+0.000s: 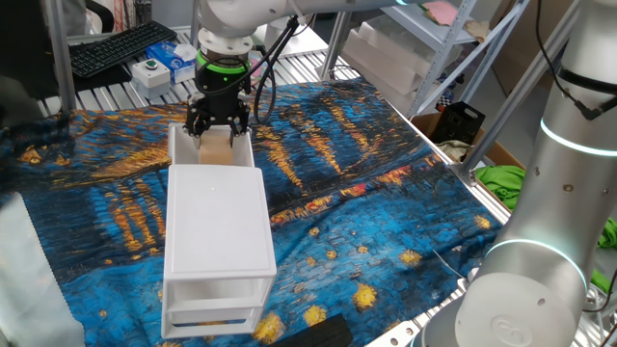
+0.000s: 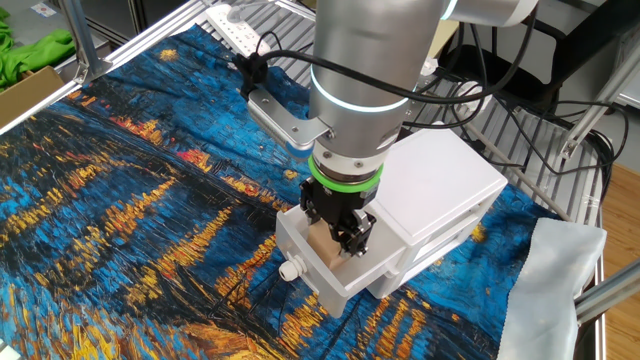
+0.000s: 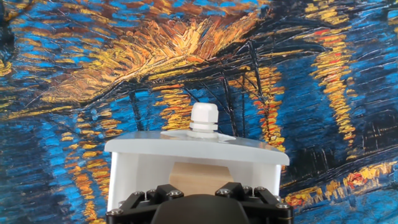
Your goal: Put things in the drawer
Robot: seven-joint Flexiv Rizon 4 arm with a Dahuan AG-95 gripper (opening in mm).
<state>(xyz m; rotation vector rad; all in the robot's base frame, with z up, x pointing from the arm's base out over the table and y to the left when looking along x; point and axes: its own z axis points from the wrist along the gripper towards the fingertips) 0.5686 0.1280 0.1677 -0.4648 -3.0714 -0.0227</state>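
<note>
Starry-patterned cloth [image 1: 386,193] covered the table. Inside the open top drawer [image 2: 345,285] sat the wooden cube [image 2: 330,250], gripper [image 2: 342,232] fingers straddling it; clamped or not, unclear. Probably light, rigid; best held by opposite flat faces.

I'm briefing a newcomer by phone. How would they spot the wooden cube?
Find the white two-drawer cabinet on the blue-and-orange painted cloth. Its top drawer is pulled out under the end effector. The wooden cube inside is the only tan thing there.
</note>
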